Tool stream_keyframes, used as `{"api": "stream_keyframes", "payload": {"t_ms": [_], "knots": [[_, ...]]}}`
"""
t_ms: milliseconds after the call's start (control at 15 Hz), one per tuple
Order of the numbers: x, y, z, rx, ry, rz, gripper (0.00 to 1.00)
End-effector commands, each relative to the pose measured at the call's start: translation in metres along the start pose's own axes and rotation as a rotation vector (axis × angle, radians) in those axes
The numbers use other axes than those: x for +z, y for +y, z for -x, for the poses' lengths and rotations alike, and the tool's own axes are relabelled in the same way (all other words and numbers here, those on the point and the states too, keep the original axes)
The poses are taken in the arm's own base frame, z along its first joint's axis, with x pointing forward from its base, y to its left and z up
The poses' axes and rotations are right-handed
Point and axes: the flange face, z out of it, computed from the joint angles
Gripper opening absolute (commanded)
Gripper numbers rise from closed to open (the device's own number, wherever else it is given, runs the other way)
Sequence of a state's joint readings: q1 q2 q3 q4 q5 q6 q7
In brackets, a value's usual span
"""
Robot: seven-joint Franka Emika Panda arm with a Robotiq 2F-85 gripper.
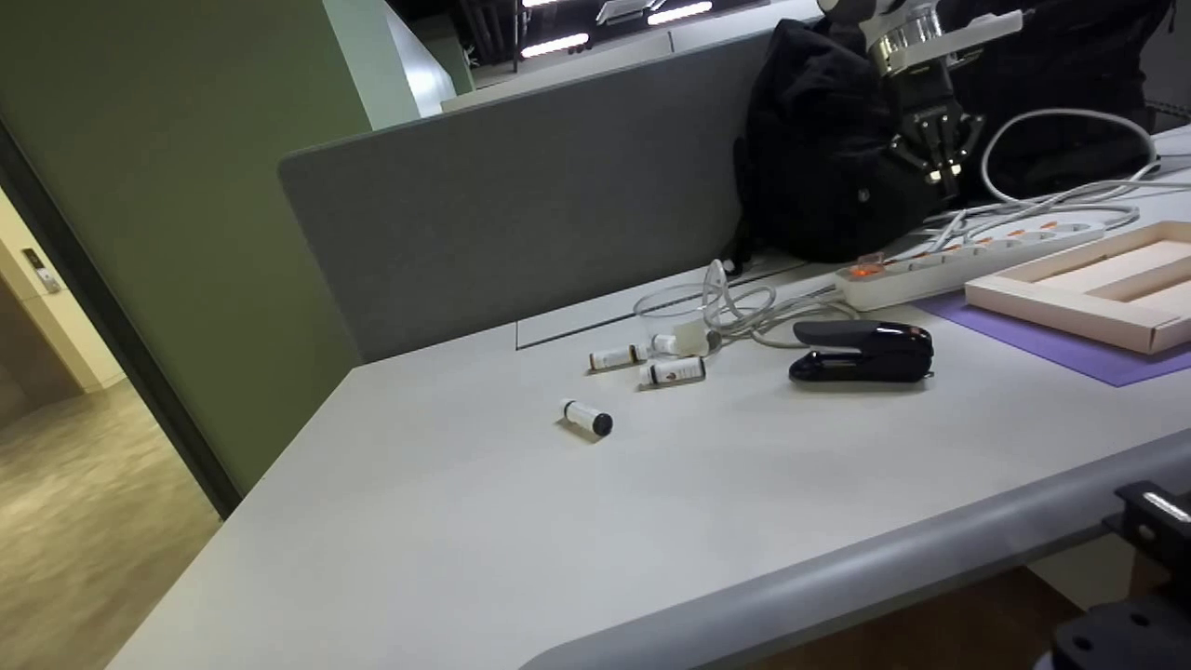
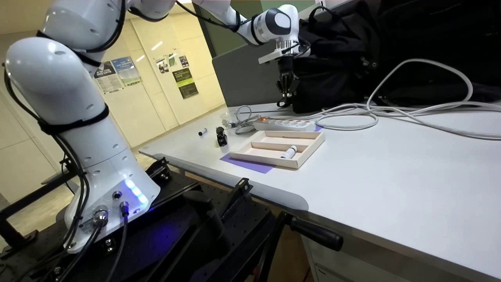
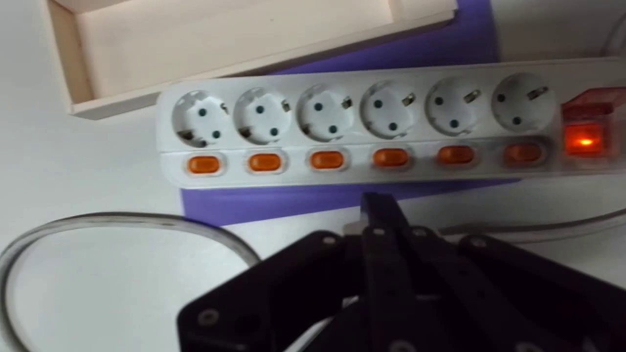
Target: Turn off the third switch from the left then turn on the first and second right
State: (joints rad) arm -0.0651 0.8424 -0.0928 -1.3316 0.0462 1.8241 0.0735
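Observation:
A white power strip [image 3: 293,149] lies on the table, shown in both exterior views [image 1: 968,267] [image 2: 280,125]. In the wrist view it has several sockets above a row of small orange switches, such as the leftmost [image 3: 203,165] and the third from the left [image 3: 326,160]. The small switches look unlit; their on or off positions cannot be told. A larger red switch [image 3: 585,139] at the right end glows, its clear red cover raised. My gripper [image 3: 384,198] is shut and empty, fingertips together, above the table on the switch side of the strip, also in both exterior views [image 1: 944,175] [image 2: 287,95].
A wooden tray [image 2: 266,159] holding a small bottle [image 2: 289,152] borders the strip, over a purple sheet [image 2: 250,164]. A black stapler [image 1: 865,352] and several small bottles [image 1: 586,417] lie nearby. Black bags [image 1: 819,149] and looped white cables [image 2: 391,109] are behind the strip.

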Motion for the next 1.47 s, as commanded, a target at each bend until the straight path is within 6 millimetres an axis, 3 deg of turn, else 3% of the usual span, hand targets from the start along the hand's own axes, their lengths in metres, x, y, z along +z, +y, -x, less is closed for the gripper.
{"api": "stream_keyframes", "payload": {"t_ms": [0,200,267,467,667,733,800,1400], "knots": [[0.006,0.035,0.013,0.109,0.064,0.112,0.00],[0.023,0.059,0.019,0.152,0.102,0.176,0.00],[0.022,0.054,0.003,0.097,0.084,0.139,0.01],[0.035,0.062,0.006,0.119,0.084,0.160,0.01],[0.031,0.058,0.008,0.120,0.090,0.163,0.01],[0.030,0.057,0.008,0.119,0.092,0.163,0.26],[0.032,0.060,0.009,0.129,0.102,0.151,0.01],[0.072,0.094,0.007,0.165,0.087,0.057,0.00]]}}
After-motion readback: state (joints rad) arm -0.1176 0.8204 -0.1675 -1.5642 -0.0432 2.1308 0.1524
